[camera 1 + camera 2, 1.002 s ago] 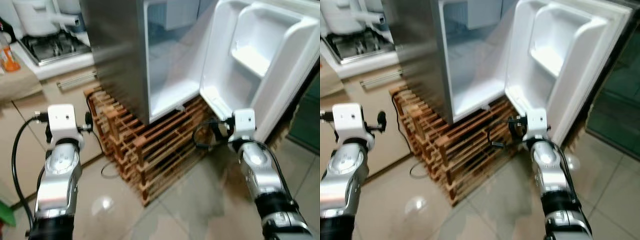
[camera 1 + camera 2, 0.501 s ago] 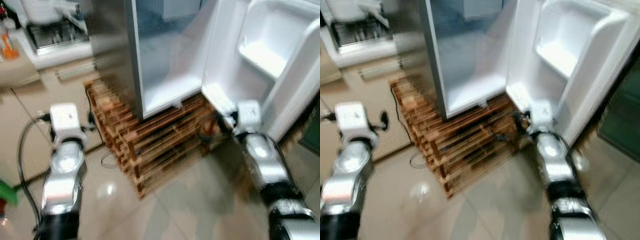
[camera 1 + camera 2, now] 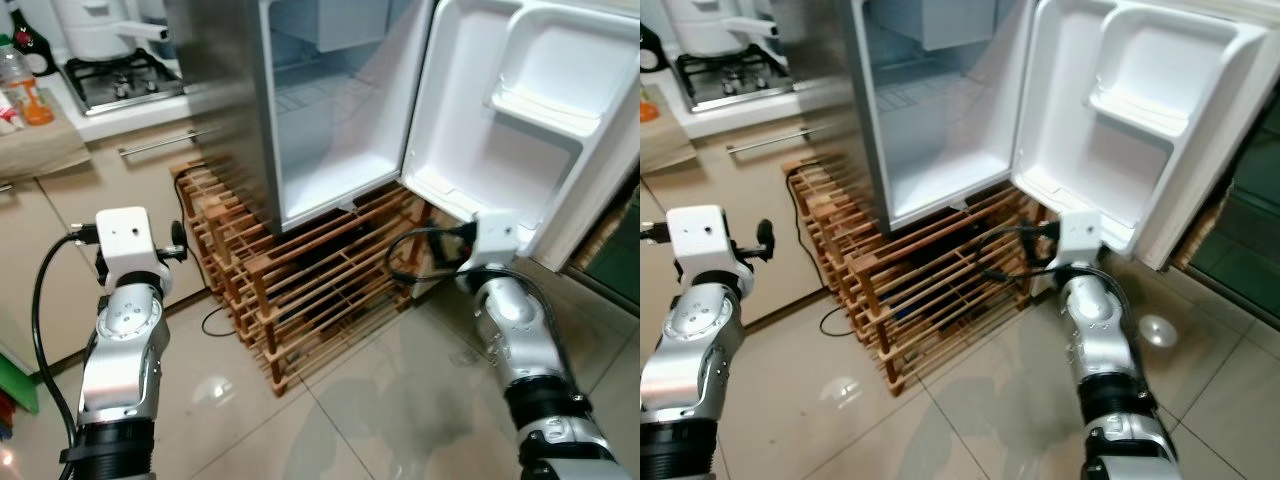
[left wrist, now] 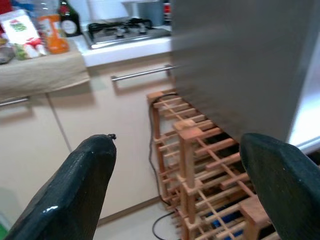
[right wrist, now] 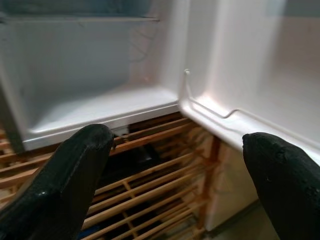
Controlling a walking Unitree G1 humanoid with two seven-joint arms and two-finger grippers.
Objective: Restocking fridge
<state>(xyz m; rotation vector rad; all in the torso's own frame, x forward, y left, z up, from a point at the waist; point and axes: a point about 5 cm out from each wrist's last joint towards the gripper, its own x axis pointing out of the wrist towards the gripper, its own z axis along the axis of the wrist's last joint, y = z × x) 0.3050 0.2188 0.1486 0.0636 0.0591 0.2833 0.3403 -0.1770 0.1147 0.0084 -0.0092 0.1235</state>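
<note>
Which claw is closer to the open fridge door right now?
Right. The right claw sits just below the open fridge door's bottom edge; the left claw is off beside the wooden rack, facing the cabinets.

Silver fridge (image 3: 215, 110) with white door (image 3: 520, 130); brown wooden rack (image 3: 300, 290), seemingly slatted.
</note>
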